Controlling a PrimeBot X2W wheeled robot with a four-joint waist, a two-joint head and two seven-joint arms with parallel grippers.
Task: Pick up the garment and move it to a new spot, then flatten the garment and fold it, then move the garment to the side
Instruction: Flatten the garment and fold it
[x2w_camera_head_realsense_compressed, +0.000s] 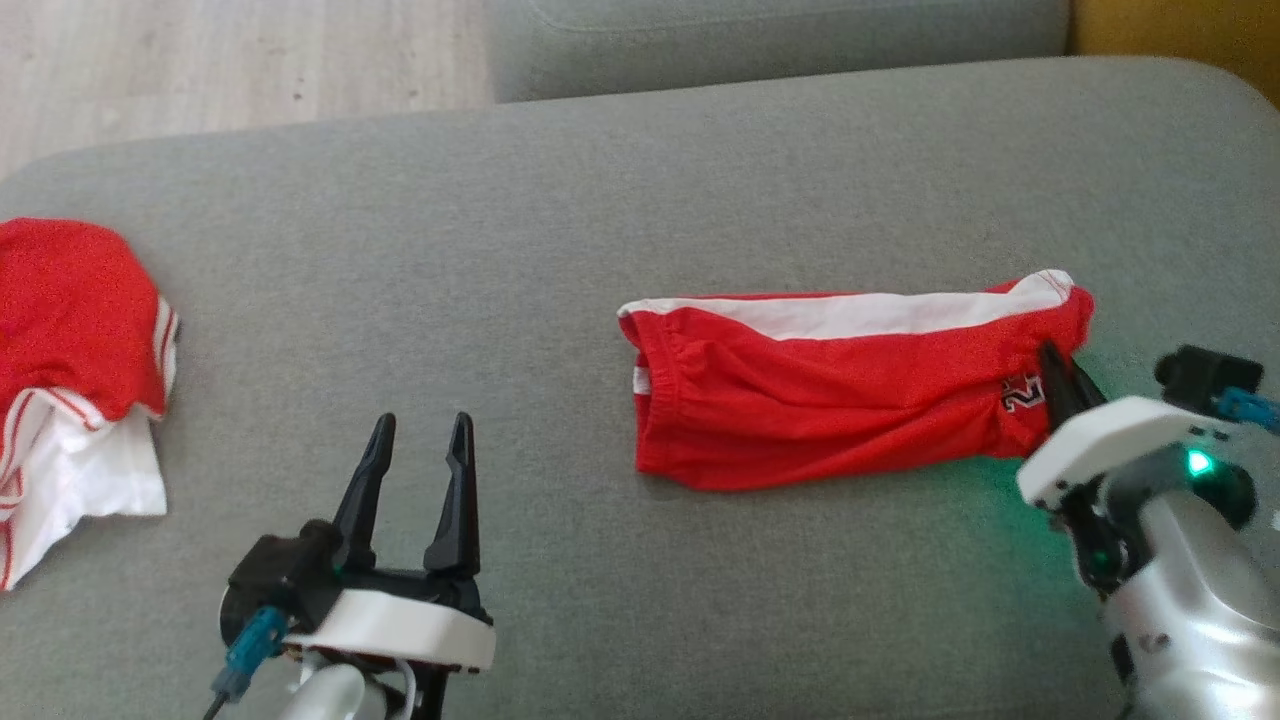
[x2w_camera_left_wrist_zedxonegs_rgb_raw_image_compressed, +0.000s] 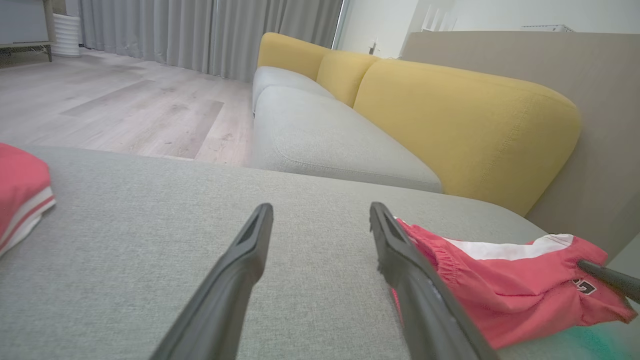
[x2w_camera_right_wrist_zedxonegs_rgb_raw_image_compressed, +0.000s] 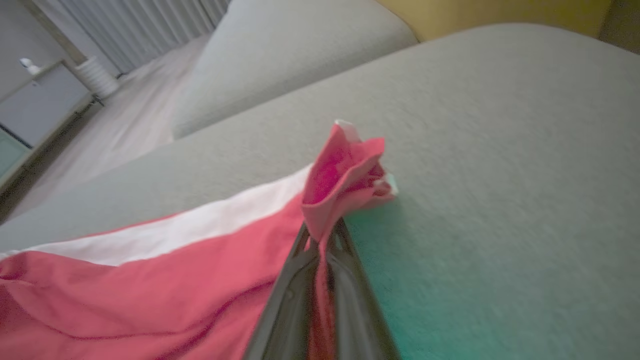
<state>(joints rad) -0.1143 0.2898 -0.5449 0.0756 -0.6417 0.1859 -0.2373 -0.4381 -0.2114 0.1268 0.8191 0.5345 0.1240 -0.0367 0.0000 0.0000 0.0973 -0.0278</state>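
Where the right hand (x2w_camera_head_realsense_compressed: 1052, 358) pinches it, the red garment (x2w_camera_head_realsense_compressed: 830, 400) bunches.

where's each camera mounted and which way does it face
head: on the head, looking down at the grey seat; left claw open lower left, right claw shut on the shorts.
left wrist: on the left arm, facing along its open claw over the seat to a yellow backrest.
right wrist: on the right arm, facing along its shut claw at the pinched cloth.
shared: all three show the shorts.
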